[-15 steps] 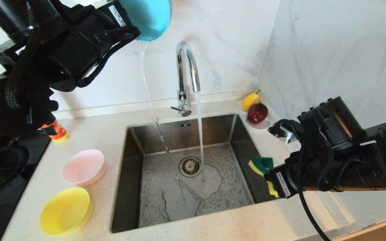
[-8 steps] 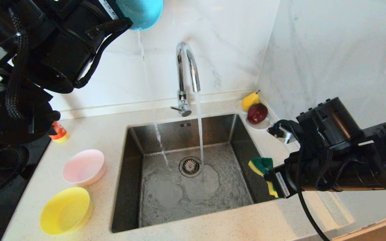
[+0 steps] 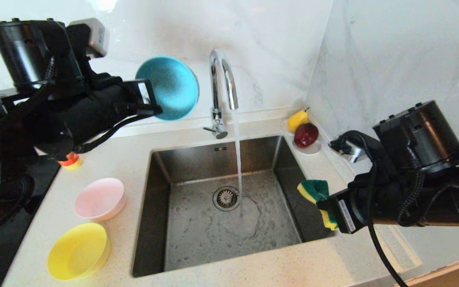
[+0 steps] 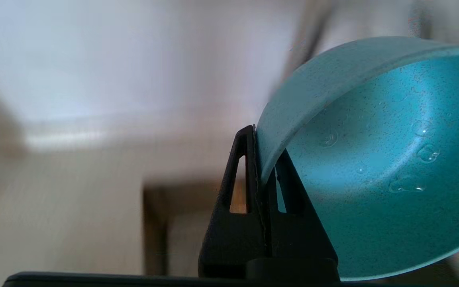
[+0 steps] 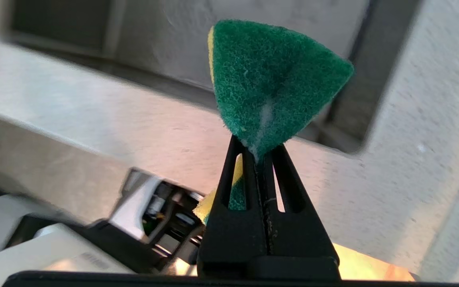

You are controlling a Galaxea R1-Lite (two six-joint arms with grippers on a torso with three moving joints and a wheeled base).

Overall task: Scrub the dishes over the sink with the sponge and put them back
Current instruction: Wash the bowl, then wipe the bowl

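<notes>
Left gripper (image 3: 152,105): I have it clamped on the blue bowl's (image 3: 169,87) rim, at eleven o'clock above the sink (image 3: 165,255). Right gripper (image 3: 325,207): pinching the sponge (image 3: 313,190) at three o'clock. Pink bowl (image 3: 100,198), yellow bowl (image 3: 78,250): counter, at nine o'clock.

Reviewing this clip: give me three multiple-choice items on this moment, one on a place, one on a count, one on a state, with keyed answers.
1. Where is the blue bowl?
A. In the left gripper, in the air
B. On the counter
C. In the sink

2. How many bowls stand on the counter?
A. One
B. Two
C. Three

3. What state is the faucet in?
A. Off
B. Dripping
C. Running

Answers:
1 A: the left gripper pinches the blue bowl by its rim, above the counter.
2 B: only the pink bowl and yellow bowl sit left of the sink.
3 C: a steady stream falls from the faucet.
</notes>
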